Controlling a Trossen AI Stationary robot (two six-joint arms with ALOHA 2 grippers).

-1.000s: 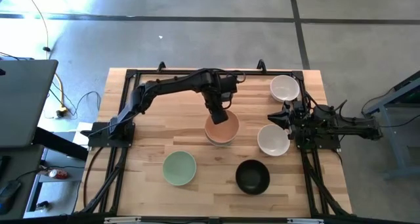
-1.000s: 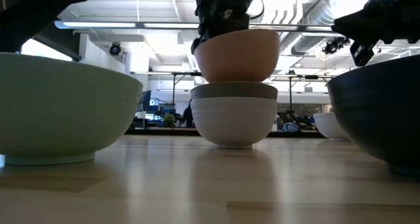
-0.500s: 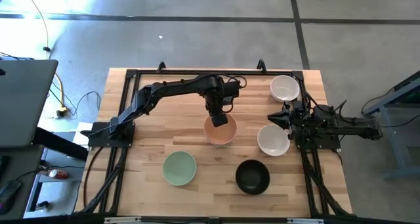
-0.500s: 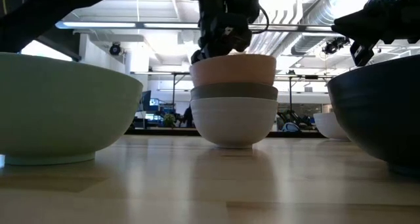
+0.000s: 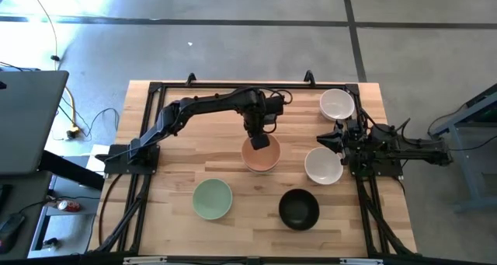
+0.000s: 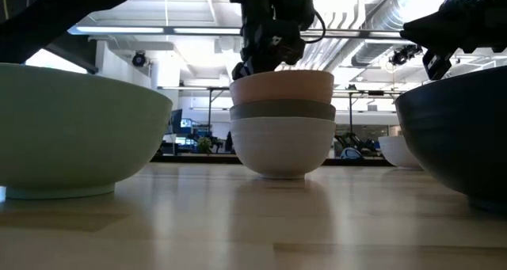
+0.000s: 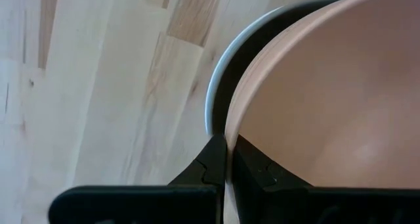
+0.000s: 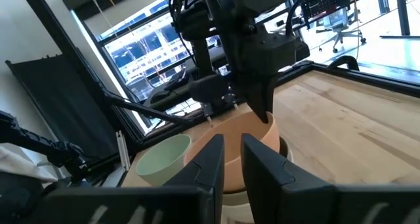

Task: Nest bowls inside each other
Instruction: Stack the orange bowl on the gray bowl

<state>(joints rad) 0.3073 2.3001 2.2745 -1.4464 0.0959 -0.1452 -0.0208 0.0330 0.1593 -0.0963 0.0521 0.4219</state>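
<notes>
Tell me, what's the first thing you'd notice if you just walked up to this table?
The stack in the middle of the table: the peach-orange bowl sits in a grey-green bowl, itself in a white bowl. The left tool is pinching the peach bowl's rim. After that, the mint green bowl and the black bowl at the front edge stand out, while the right tool waits between two white bowls on the right.
</notes>
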